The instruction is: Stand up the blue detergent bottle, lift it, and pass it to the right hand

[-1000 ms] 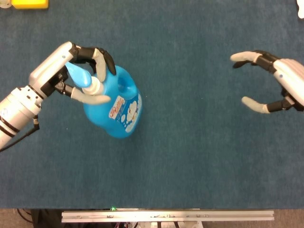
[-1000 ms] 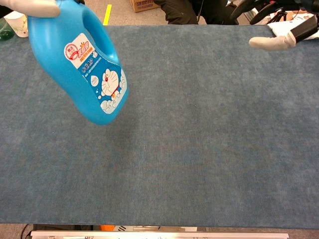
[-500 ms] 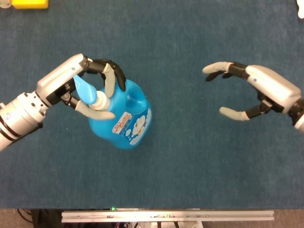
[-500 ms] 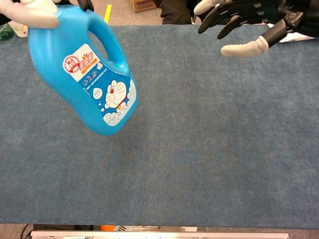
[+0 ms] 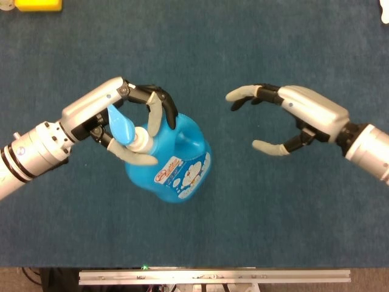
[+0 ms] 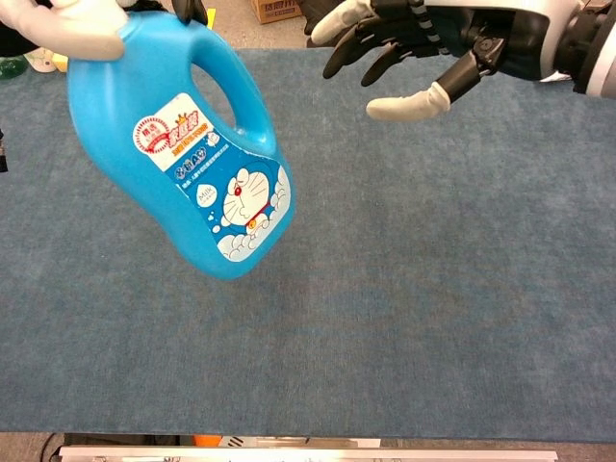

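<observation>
holding the blue plastic detergent bottle (image 5: pixel 173 167) aloft by its neck, left hand (image 5: pixel 130 121) faces the right hand (image 5: pixel 285 121), spread wide and empty; next, bring the bottle's handle into it.

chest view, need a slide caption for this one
Left hand holds the blue bottle tilted above the table while the open right hand reaches toward it.

Left hand (image 5: pixel 130 131) clasping — right hand (image 5: pixel 285 118) seemingly spread.
</observation>
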